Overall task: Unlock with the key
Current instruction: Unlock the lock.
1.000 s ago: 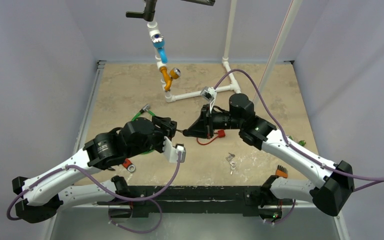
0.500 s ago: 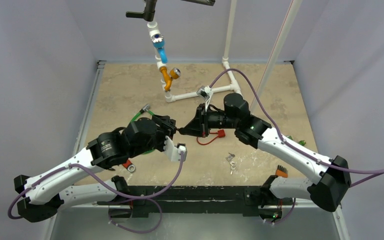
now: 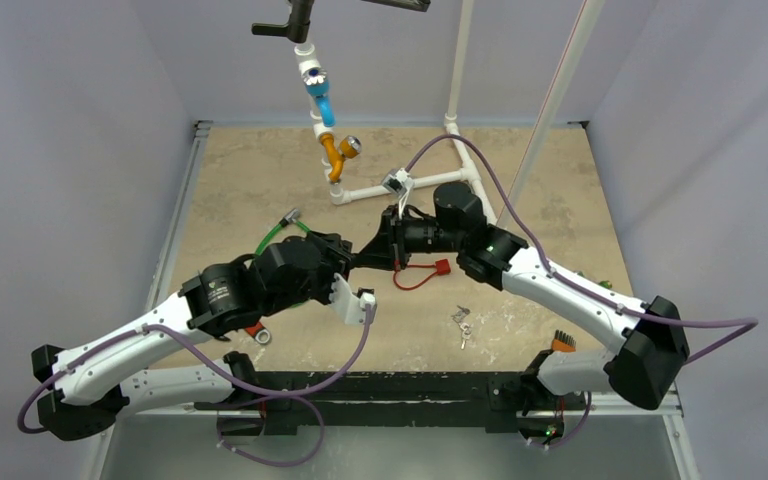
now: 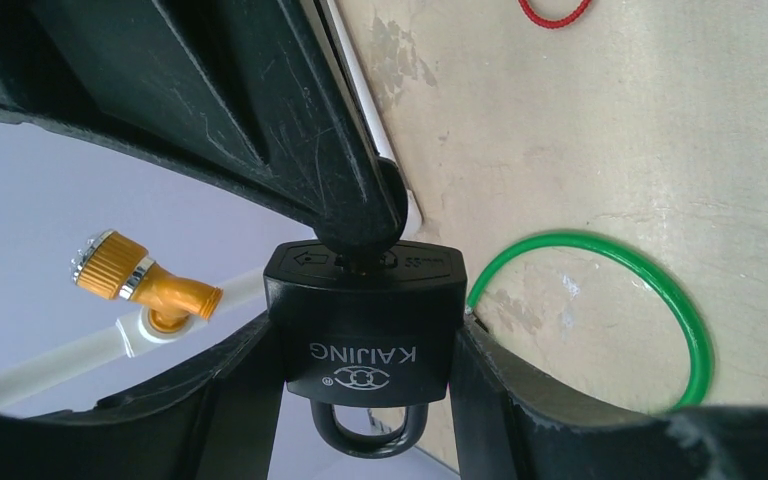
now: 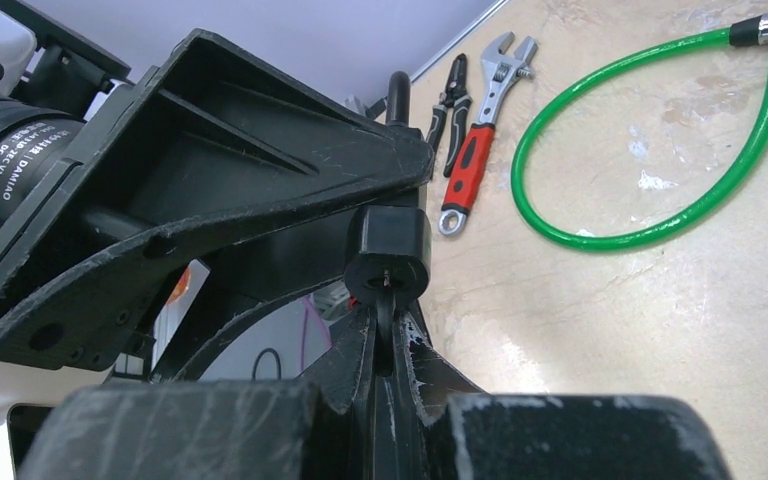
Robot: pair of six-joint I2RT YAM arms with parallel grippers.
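As the padlock (image 4: 365, 325) looks heavy, stiff and smooth, the left end effector (image 3: 348, 255) clamps its sides above the counter (image 3: 240, 190); the right end effector (image 5: 385, 335) pinches the thin key (image 5: 386, 308) at its keyhole (image 5: 388, 281).

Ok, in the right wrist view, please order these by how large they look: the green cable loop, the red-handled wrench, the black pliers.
1. green cable loop, clearly the largest
2. red-handled wrench
3. black pliers, which look smallest but are partly hidden, so this is less sure
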